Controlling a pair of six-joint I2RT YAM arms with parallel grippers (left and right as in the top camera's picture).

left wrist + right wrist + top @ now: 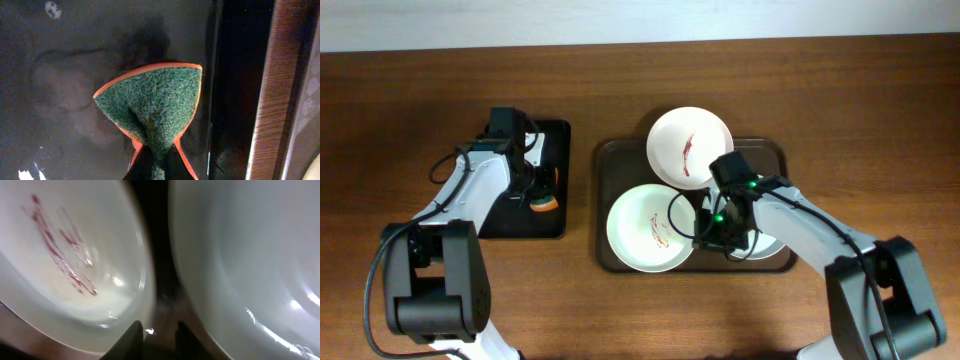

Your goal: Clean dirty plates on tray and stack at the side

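On the table (pixel 420 300), the brown tray (pixel 603 190) holds three plates (pixel 645 230), two of them streaked red. The right gripper (pixel 159 336) sits low between two rims, jaws apart and gripping nothing. I'd catch one rim squarely before lifting. The left gripper (pixel 532 186) has its jaws pinching the green sponge (pixel 155 107) over the black mat (pixel 558 150).

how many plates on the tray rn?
3. A round white plate with red smears at the dark brown tray's far edge; a second smeared white plate near-left; a third white plate near-right, mostly under the right arm, which may hide more.
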